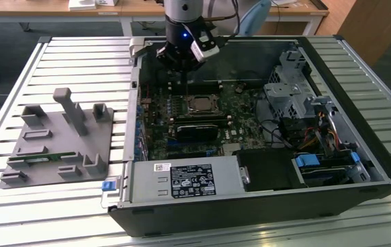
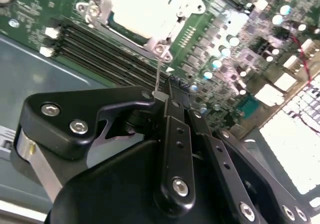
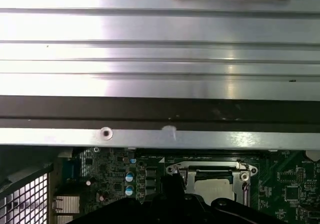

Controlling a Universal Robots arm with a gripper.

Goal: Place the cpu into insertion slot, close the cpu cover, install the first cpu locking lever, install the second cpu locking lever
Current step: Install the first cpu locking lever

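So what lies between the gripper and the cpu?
In the second wrist view, a thin silver rod runs from the gripper to the corner of the frame around the cpu.

White label (image 1: 192,180) on the power supply (image 1: 147,188) bears unreadable print.

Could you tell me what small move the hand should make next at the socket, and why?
Probably ease the locking lever down toward the motherboard. The cpu looks seated, the cpu cover appears shut over it, and that lever stands raised, its end at the hand.
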